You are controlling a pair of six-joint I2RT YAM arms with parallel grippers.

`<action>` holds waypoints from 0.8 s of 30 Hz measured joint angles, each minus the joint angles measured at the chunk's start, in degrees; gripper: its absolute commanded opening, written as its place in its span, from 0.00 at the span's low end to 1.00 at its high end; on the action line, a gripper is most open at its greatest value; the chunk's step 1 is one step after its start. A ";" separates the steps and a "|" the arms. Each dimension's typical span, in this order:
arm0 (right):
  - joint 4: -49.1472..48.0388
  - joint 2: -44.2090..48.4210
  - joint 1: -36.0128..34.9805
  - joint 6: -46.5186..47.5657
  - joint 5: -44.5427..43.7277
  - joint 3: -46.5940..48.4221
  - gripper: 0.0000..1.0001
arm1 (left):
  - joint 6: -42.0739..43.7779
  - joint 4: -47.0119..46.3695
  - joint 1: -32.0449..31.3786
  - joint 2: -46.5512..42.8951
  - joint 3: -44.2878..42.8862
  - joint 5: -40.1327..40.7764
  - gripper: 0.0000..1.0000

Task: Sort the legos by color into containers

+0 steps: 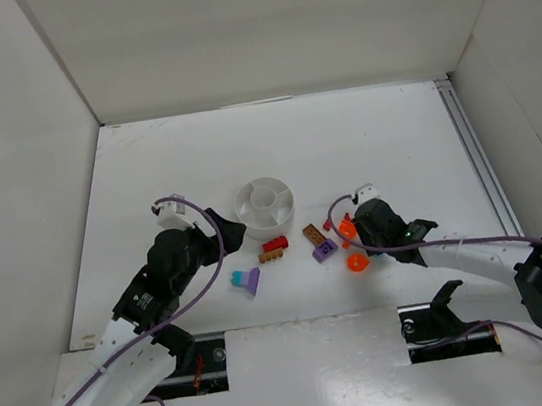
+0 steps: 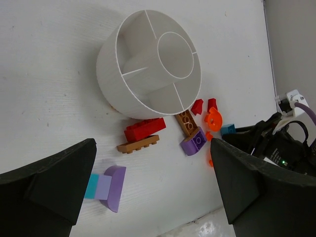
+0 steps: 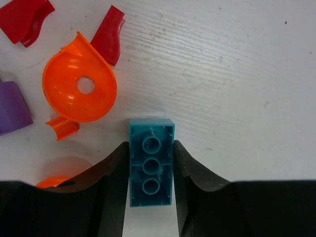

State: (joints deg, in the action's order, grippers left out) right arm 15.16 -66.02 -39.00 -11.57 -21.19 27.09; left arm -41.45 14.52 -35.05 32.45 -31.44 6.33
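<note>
- The dish [image 1: 264, 202] sits on the white worktop [image 1: 383, 137] at the middle of the top view. Its wedges and round centre cup show only bare white plastic.
- The legos lie loose on the worktop below and right of the dish.
- In the left wrist view a red brick [image 2: 144, 129] and a brown plate [image 2: 138, 144] lie just under the dish wall. A brown brick [image 2: 186, 121] and a purple brick [image 2: 193, 142] touch each other to their right. A purple-and-teal piece [image 2: 111, 186] lies apart at lower left.
- The right hand [image 3: 150, 145] reaches in low from the right of the top view. Its fingers press both long sides of a teal brick [image 3: 151, 163], gripping it with its hollow underside up.
- An orange round piece [image 3: 79, 85] and two red bits [image 3: 109, 35] lie at upper left of the right wrist view.
- The left hand [image 1: 230, 232] is spread fully wide and holds nothing, pointing at the dish from lower left.
</note>
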 measured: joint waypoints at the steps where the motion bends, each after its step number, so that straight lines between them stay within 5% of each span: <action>1: -0.33 0.00 0.04 -0.02 0.09 0.00 0.34 | 0.00 0.07 0.00 0.00 0.00 0.13 1.00; 8: -6.25 4.02 0.42 10.03 4.02 -0.28 0.26 | 0.00 0.37 0.00 -0.35 0.00 0.52 1.00; 14: -25.90 7.04 0.42 27.04 17.90 0.20 0.28 | 0.02 0.24 0.00 -0.55 0.00 0.61 1.00; 24: -58.97 -13.53 0.42 37.22 45.70 9.18 0.29 | 0.09 -2.03 0.00 0.61 0.00 0.61 1.00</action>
State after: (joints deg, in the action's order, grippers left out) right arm -43.81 -79.55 -38.59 25.65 24.51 36.27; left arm -41.36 12.49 -35.05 33.06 -31.44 6.94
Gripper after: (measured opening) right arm 0.424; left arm 0.996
